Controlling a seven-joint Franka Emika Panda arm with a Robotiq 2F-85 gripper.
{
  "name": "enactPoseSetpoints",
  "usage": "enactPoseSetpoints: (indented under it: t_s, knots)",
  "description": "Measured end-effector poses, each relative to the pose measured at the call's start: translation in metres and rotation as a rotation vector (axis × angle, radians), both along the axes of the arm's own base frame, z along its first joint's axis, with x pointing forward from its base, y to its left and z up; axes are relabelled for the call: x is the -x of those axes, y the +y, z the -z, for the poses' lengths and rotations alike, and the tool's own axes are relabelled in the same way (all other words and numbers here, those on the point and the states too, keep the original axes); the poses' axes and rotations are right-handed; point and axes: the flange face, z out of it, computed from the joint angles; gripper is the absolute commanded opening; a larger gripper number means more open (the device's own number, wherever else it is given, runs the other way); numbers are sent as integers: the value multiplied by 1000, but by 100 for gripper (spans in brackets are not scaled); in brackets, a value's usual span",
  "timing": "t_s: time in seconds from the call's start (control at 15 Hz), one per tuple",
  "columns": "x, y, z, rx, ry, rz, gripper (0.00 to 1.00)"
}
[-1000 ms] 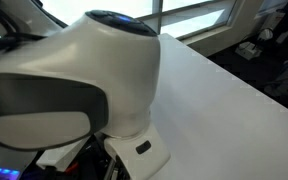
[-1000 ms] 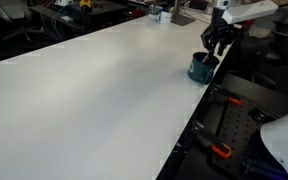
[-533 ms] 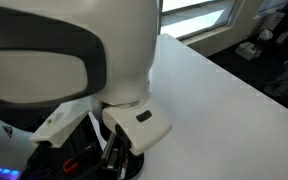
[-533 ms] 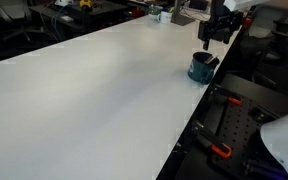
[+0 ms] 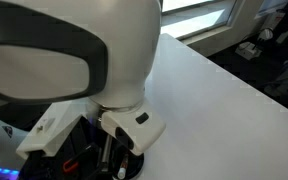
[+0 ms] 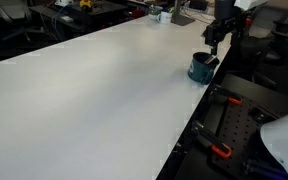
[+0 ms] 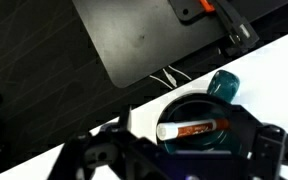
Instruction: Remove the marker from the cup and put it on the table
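Note:
The cup (image 7: 189,104) is dark teal and stands near the edge of the white table (image 6: 104,90). In the wrist view the marker (image 7: 194,129), with a white end and an orange-brown body, lies tilted inside it. My gripper (image 7: 179,162) hangs straight above the cup, jaws spread wide, with nothing between them. In an exterior view the gripper (image 6: 213,43) hovers a little above the cup (image 6: 201,68) without touching it. The marker shows there inside the cup. The arm's white body (image 5: 74,60) fills most of an exterior view.
Just past the table's edge by the cup lies a black plate (image 7: 144,40) with orange clamps (image 6: 217,152). Small items (image 6: 159,14) stand at the table's far end. Broad white tabletop (image 5: 224,110) stretches away from the cup.
The gripper has risen from the cup's rim and its jaws have spread apart. The marker stays in the cup.

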Motion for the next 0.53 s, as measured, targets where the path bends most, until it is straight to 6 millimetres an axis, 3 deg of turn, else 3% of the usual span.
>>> enactPoseSetpoints:
  t_s: [0.53]
  knots:
    - [2, -15, 4, -50, 117, -414, 100]
